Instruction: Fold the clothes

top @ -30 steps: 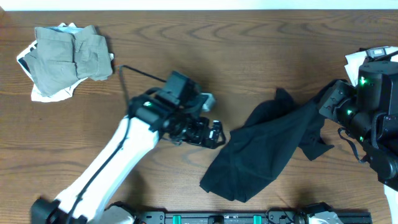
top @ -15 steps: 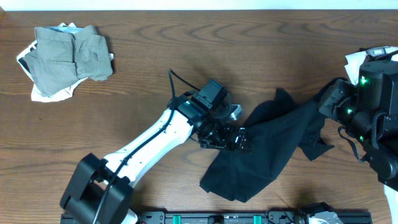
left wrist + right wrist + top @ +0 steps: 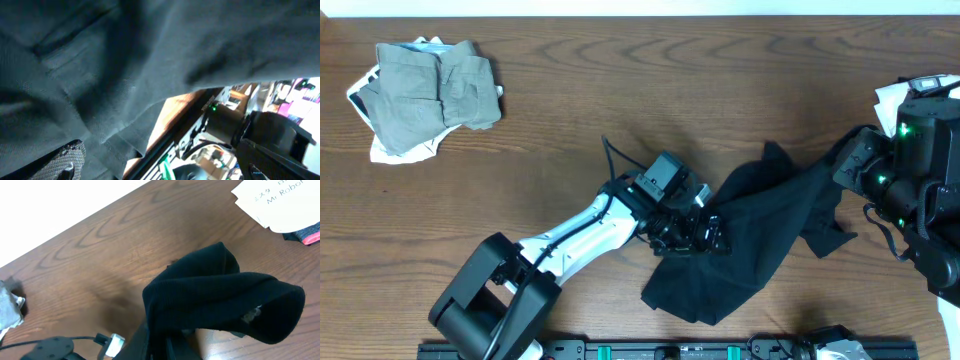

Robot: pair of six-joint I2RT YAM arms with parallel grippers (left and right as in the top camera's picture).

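1. Two pincers meet one black shirt (image 3: 750, 245); the left pincer (image 3: 710, 236) stands spread wide at the shirt's left edge, its fingers (image 3: 67, 161) far apart, with dark cloth filling the wrist view just in front of them; it clamps nothing.
2. The right pincer (image 3: 842, 165) is closed tight on the shirt's right end, which is lifted off the worktop (image 3: 620, 60); the pinched cloth hangs in a thick rolled fold.
3. The shirt is plain black and rumpled, stretched slantwise from the near middle of the worktop toward the right; a small pale fleck shows inside the fold.
4. A khaki-grey garment (image 3: 435, 90) lies crumpled on a white printed garment (image 3: 385, 150) at the far left corner, well apart from both pincers.
5. A pale card (image 3: 272, 205) on the worktop reads "Mr Robot"; the line above is in Japanese, partly cut off.
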